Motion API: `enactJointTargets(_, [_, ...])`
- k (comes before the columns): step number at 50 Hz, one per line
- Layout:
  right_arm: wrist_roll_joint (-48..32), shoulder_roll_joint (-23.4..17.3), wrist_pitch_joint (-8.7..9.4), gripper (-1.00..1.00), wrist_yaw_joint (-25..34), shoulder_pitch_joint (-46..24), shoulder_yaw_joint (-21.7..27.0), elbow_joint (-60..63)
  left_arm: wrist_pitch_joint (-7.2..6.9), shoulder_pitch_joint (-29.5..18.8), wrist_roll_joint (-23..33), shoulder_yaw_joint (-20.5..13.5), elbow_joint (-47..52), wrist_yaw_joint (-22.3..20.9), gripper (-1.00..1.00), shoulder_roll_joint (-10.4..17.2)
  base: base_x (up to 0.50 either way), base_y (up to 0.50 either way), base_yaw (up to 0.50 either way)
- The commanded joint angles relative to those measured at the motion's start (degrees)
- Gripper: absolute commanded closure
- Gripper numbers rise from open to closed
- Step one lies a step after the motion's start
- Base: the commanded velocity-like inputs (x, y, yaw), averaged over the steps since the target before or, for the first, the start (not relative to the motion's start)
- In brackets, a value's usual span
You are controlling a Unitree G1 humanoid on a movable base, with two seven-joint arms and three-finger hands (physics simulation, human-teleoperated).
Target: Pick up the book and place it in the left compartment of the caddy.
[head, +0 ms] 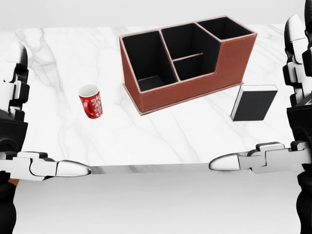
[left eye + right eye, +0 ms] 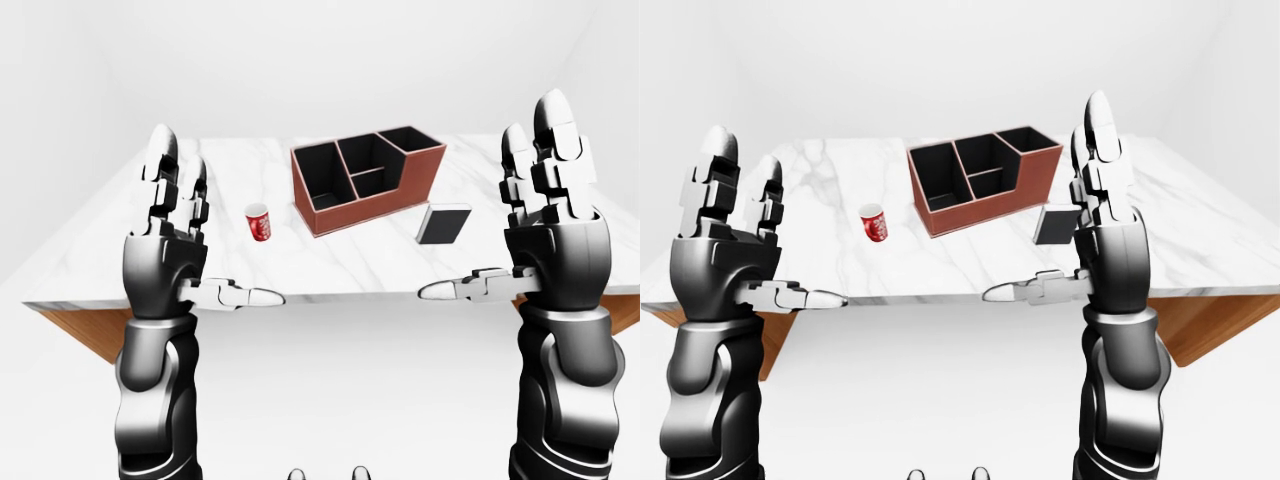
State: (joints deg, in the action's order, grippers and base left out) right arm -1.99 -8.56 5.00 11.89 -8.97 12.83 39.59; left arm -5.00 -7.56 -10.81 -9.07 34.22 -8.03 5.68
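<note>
A black book (image 1: pixel 254 103) with a white page edge stands upright on the white marble table (image 1: pixel 53 63), just right of the caddy. The brown caddy (image 1: pixel 195 88) has black compartments; its long left compartment (image 1: pixel 146 61) holds nothing. My left hand (image 2: pixel 205 225) is open, fingers up, in front of the table's near edge at the left of the left-eye view. My right hand (image 2: pixel 490 205) is open and empty at the right, raised below the book without touching it. In the right-eye view the right hand partly hides the book.
A red cup (image 1: pixel 91 101) with a white pattern stands upright to the left of the caddy. The table's near edge (image 1: pixel 146 169) runs between my two thumbs. White walls surround the table.
</note>
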Motion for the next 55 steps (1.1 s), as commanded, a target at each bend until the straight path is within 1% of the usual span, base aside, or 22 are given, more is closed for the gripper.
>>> enactJointTargets(1, [0.2, -0.1, 0.0, -1.0, 0.1, 0.0, 0.3, -0.3, 0.0, 0.4, 0.2, 0.0, 0.8, -0.1, -1.0, -0.1, 0.31, 0.0, 0.0])
enactJointTargets(20, [0.3, -0.1, 0.0, -1.0, 0.1, 0.4, 0.4, -2.2, 0.0, -0.7, 0.6, 0.5, -1.0, 0.1, -1.0, -0.2, 0.31, 0.0, 0.0])
enactJointTargets(39, [0.9, -0.2, 0.0, -1.0, 0.2, 1.0, 0.8, -2.9, 0.0, -0.4, 1.3, 0.6, -0.4, 0.4, -1.0, -0.2, 0.31, 0.0, 0.0])
enactJointTargets(55, [1.5, -0.3, 0.0, -1.0, 0.4, 1.2, 1.6, -3.0, 0.0, -1.1, 1.7, 0.8, -0.7, 0.6, -1.0, -0.1, 0.31, 0.0, 0.0])
